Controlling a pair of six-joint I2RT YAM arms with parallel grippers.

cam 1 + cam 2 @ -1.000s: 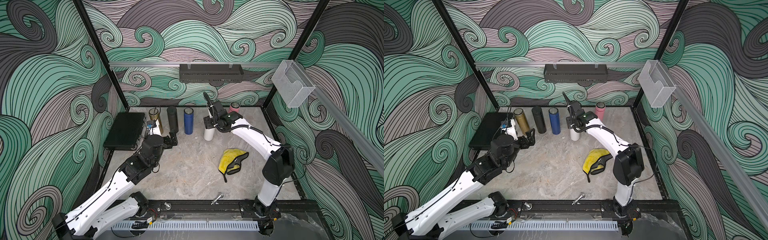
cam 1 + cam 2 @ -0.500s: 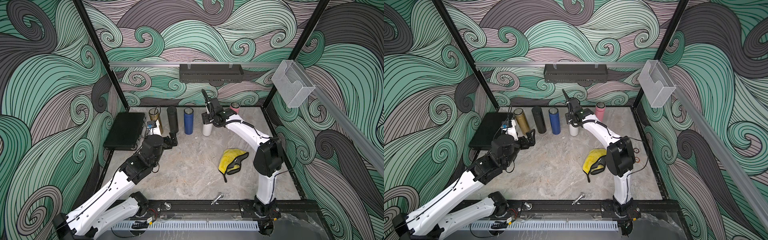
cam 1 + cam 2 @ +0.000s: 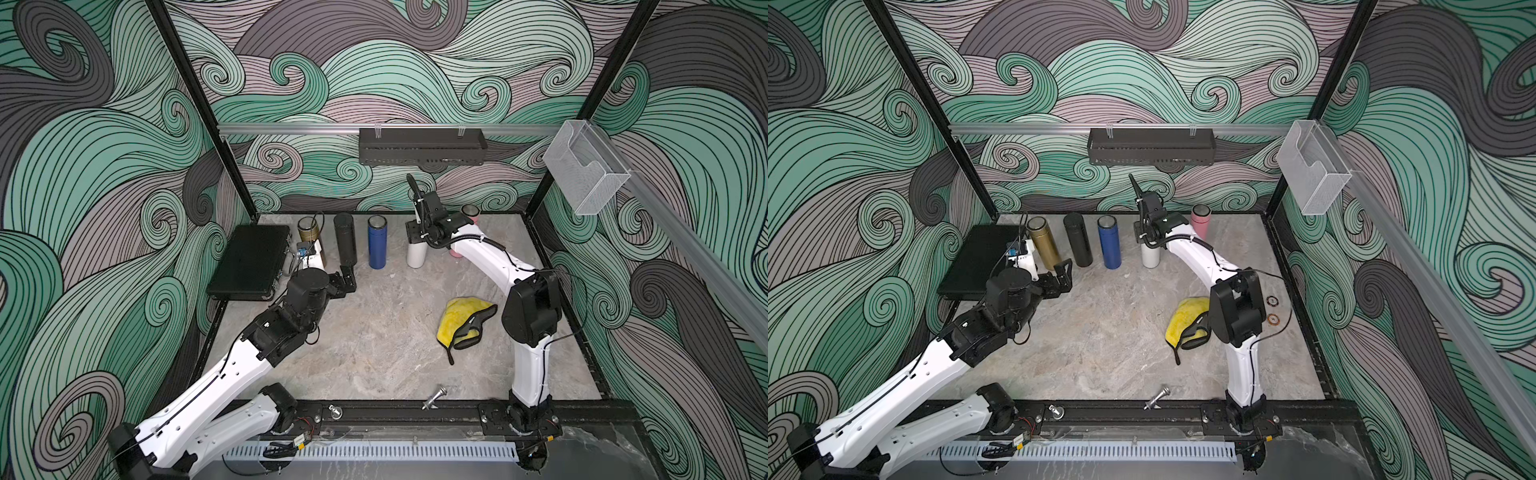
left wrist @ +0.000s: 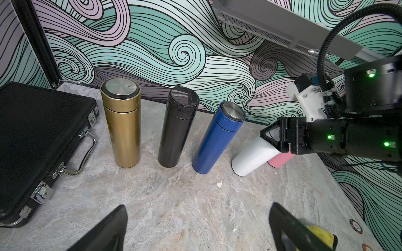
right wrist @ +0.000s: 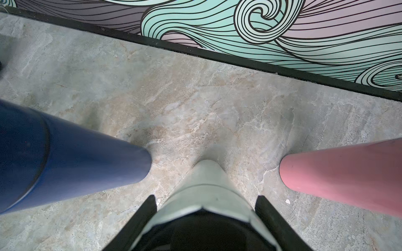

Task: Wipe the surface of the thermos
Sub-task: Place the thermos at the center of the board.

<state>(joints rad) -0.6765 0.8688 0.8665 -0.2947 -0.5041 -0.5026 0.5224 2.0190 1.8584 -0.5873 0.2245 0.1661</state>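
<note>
A white thermos (image 3: 416, 255) (image 3: 1150, 258) stands upright in the back row, between a blue one (image 3: 377, 247) and a pink one (image 3: 1200, 222). My right gripper (image 3: 417, 235) (image 5: 205, 196) comes down over its top. The two black fingers (image 5: 150, 208) press its sides, so it is shut on the thermos (image 5: 208, 184). A yellow cloth (image 3: 461, 320) (image 3: 1185, 322) lies loose on the table near the right arm's elbow. My left gripper (image 3: 347, 276) (image 4: 198, 208) hovers low in front of the black thermos (image 3: 345, 241), open and empty.
A gold thermos (image 3: 309, 228) stands left of the black one. A black case (image 3: 251, 262) lies at the left edge. A metal bolt (image 3: 434, 397) rests near the front rail. A black basket (image 3: 422, 145) and a clear holder (image 3: 586, 170) hang on the walls.
The right arm has carried the white thermos back toward the wall, into line with the others, and its elbow has swung inward. The left arm has not moved.
</note>
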